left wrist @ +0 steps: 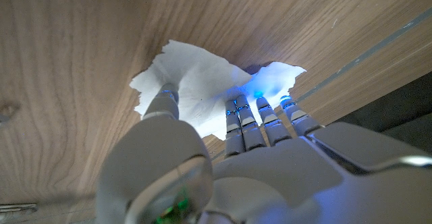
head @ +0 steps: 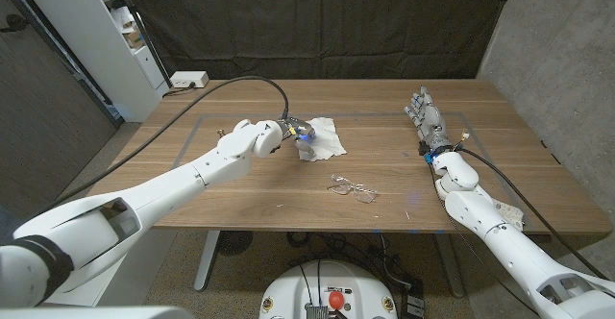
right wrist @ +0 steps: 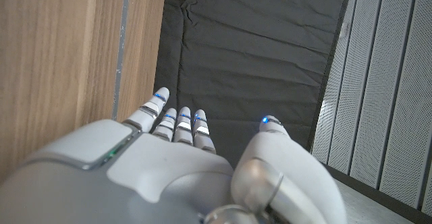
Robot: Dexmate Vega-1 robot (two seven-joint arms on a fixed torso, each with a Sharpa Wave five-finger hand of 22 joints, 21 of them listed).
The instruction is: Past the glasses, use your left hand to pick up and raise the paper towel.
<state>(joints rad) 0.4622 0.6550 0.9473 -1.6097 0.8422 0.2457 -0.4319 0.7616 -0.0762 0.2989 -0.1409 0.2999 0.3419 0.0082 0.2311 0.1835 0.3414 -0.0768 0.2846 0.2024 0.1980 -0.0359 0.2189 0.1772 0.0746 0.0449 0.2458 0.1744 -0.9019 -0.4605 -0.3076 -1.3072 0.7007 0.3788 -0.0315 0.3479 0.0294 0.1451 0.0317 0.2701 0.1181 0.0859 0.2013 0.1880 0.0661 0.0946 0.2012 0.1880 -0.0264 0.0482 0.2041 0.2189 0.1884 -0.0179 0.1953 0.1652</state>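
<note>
Towel (head: 327, 137) lies flat on the tabletop (head: 240, 189), past the glasses (head: 352, 188). Left hand (head: 288, 132) is on its near-left edge; in the wrist view the fingers (left wrist: 244, 119) and thumb press the sheet, but whether it is actually pinched I cannot tell. Risks: thin paper slides under the fingertips instead of bunching, lifts by one corner and slips out, or tears. Right hand (head: 424, 113) is released, fingers straight, well apart.

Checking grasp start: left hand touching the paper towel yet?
Touching. In the left wrist view the left hand has its fingertips and thumb pressed on the paper towel, which lies on the table.
</note>
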